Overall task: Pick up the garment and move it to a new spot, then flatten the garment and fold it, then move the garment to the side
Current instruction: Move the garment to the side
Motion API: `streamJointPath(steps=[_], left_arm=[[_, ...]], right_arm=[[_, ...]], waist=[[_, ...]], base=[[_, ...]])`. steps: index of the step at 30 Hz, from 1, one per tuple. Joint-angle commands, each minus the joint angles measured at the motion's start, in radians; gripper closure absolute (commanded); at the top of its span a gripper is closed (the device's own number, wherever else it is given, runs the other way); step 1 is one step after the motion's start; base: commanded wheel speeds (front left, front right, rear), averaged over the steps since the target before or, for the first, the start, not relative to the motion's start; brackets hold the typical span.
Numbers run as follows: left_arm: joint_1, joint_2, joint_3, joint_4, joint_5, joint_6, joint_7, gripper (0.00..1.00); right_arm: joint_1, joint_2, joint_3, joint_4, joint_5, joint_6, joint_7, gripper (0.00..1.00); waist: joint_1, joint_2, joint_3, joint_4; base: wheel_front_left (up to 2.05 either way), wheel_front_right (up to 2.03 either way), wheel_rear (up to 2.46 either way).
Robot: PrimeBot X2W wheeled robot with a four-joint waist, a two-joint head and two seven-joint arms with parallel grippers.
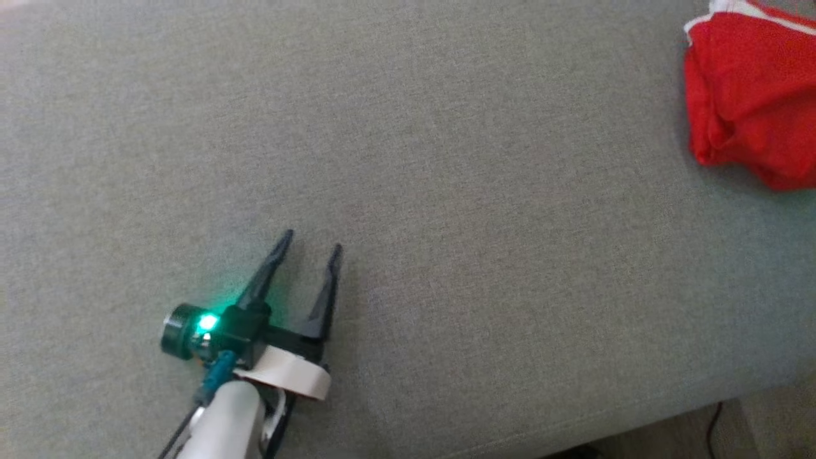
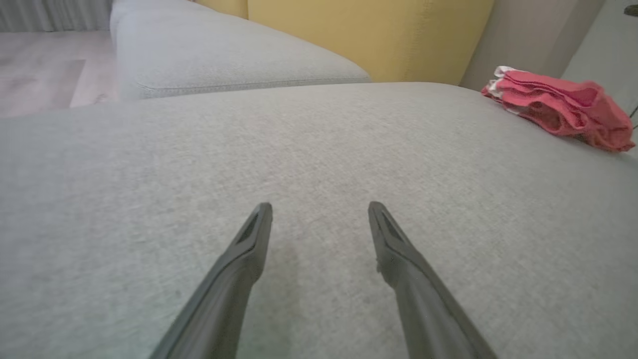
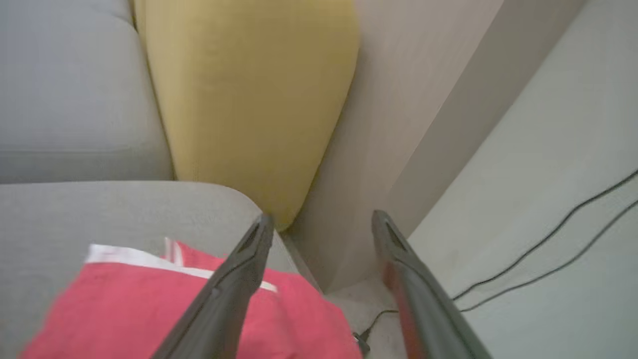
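Observation:
The garment (image 1: 752, 95) is a red piece of cloth with white trim, lying bunched and folded at the far right edge of the grey sofa seat (image 1: 446, 191). My left gripper (image 1: 312, 241) hovers low over the seat's near left part, open and holding nothing, far from the cloth. From the left wrist the garment (image 2: 558, 107) lies at the upper right, beyond the open left gripper (image 2: 319, 207). My right gripper (image 3: 321, 219) is open and empty above the seat's corner, with the garment (image 3: 164, 309) below and left of its fingers.
A yellow cushion (image 3: 249, 104) stands against the beige wall (image 3: 423, 124) behind the seat's corner. Dark cables (image 3: 548, 249) run across the pale wall right of the sofa. The seat's front edge (image 1: 637, 424) runs along the lower right, and a second grey seat cushion (image 2: 224, 55) lies beyond.

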Motion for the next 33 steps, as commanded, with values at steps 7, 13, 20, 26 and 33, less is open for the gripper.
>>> streamJointPath(steps=[7,13,20,26,33], left_arm=[[0.001,0.022,0.119,-0.027,-0.011,0.058,-0.004,0.0],[0.022,0.014,0.22,-0.033,-0.042,0.107,-0.004,0.0],[0.078,0.004,0.312,-0.049,-0.069,0.128,-0.004,0.0],[0.131,-0.004,0.336,-0.026,-0.072,0.127,-0.004,0.0],[0.182,-0.007,0.352,-0.008,-0.097,0.098,-0.004,0.0]], right_arm=[[-0.014,0.18,0.134,-0.039,0.054,-0.001,-0.086,0.0],[0.155,0.266,0.386,-0.227,0.266,-0.001,-0.087,0.0],[0.424,0.272,0.633,-0.352,0.466,-0.001,-0.087,0.0],[0.574,0.272,0.653,-0.373,0.526,-0.001,-0.087,0.0],[0.656,0.272,0.666,-0.383,0.56,-0.001,-0.087,0.0]], waist=[[0.0,0.0,-0.053,0.028],[0.0,0.0,-0.101,0.09],[0.0,0.0,-0.161,0.168],[0.0,0.0,-0.22,0.197],[0.0,0.0,-0.277,0.194]], base=[[0.0,0.0,0.0],[0.0,0.0,0.0],[0.0,0.0,0.0],[0.0,0.0,0.0],[0.0,0.0,0.0]])
